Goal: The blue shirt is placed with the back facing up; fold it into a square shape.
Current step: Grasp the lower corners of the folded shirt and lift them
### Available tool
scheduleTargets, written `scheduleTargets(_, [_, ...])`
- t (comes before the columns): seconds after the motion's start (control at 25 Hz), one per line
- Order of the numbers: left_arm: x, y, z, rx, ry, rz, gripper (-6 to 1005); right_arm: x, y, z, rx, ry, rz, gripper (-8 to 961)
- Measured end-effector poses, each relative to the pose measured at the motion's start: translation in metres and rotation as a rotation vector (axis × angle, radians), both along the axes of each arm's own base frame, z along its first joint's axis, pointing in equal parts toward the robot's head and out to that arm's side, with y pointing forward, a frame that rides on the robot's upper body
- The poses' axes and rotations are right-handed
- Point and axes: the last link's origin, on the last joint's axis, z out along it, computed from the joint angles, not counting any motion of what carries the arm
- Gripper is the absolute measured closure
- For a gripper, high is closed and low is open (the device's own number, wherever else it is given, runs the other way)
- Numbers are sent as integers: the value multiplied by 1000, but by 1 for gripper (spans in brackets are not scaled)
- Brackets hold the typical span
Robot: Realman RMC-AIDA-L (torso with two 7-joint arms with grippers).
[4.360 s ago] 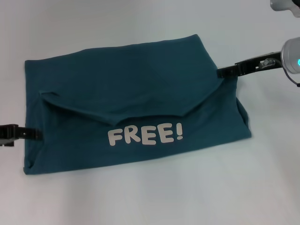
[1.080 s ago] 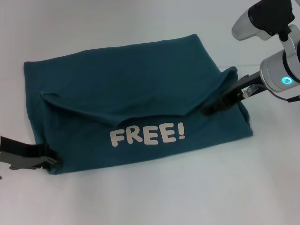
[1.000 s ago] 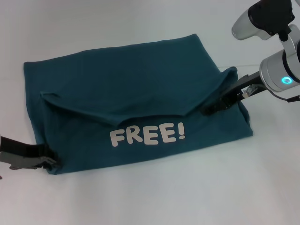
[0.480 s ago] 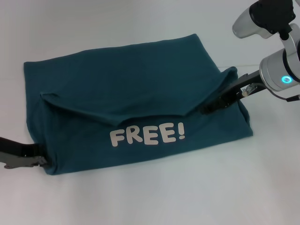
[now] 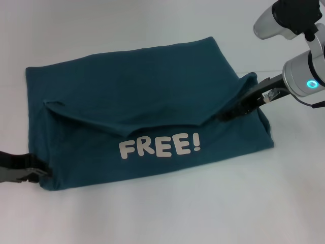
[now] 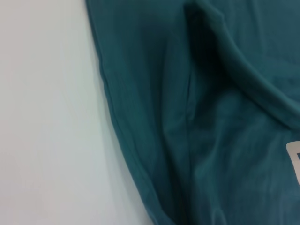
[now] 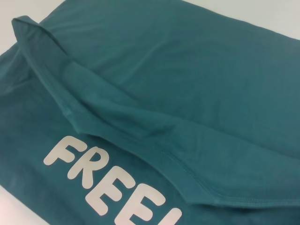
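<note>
Looking down from my head camera, I see the blue shirt [image 5: 142, 117] lying as a wide, partly folded rectangle in the middle of the white table [image 5: 162, 213], white "FREE!" lettering [image 5: 160, 146] facing up below two folded-in sleeve flaps. My right gripper [image 5: 229, 112] reaches in from the right and appears pressed onto the raised cloth edge there, its fingers wide open. My left gripper [image 5: 35, 173] lies low at the shirt's near-left corner, its fingers nearly closed; I cannot tell whether it has the cloth.

My worry is an uneven fold. If only the left side is truly held, lifting would drag the shirt sideways, twist the rectangle and spill the sleeve flaps open. A thin pinch on one layer could also slip, leaving the lower layers behind and the square crooked.
</note>
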Motion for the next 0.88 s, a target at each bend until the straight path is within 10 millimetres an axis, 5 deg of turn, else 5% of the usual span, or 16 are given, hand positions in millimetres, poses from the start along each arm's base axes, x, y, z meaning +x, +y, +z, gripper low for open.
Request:
scheduleTargets(0.36, [-5,-1,-2,-7,4,26,438,-1,0,0,-4,-9,3,36])
scheduleTargets(0.88, [-5,-1,-15,-41,-18,48,155,-2,1,0,-2,-8,6,36])
